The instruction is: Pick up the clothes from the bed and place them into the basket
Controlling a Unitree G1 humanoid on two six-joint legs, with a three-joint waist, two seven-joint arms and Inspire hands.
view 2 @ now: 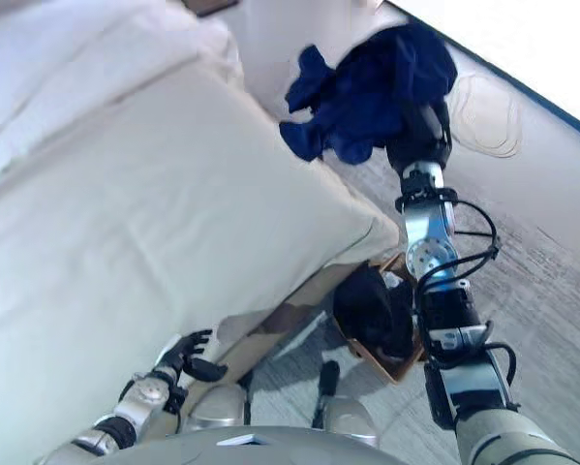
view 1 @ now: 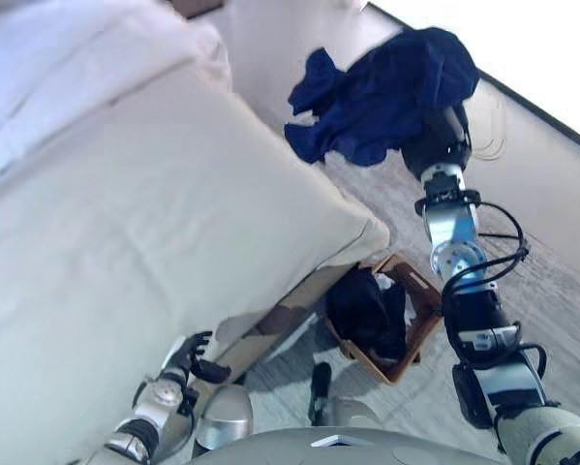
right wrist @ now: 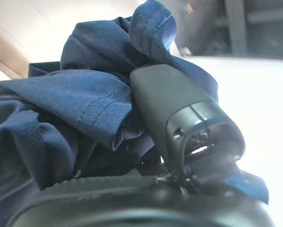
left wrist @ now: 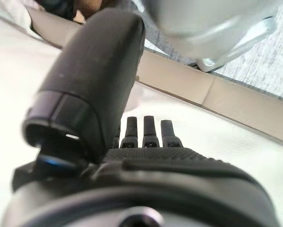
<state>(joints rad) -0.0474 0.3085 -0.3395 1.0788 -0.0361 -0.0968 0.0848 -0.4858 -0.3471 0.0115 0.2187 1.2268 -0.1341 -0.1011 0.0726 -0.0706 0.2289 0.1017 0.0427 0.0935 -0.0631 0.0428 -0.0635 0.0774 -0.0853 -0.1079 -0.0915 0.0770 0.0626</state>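
Observation:
A dark blue garment (view 1: 386,92) hangs bunched in the air past the bed's far corner, held up by my right hand (view 1: 442,136), which is shut on it. In the right wrist view the thumb lies over the blue cloth (right wrist: 75,109). The brown basket (view 1: 427,295) sits on the floor beside the bed, below the raised arm, with a black garment (view 1: 367,310) inside. My left hand (view 1: 185,363) rests low by the bed's near edge, fingers relaxed, holding nothing. The cream bed (view 1: 154,223) shows no clothes on its top.
A white pillow (view 1: 67,58) lies at the head of the bed. A white wall (view 1: 541,58) with a dark skirting runs along the right. Grey floor (view 1: 551,281) spreads around the basket.

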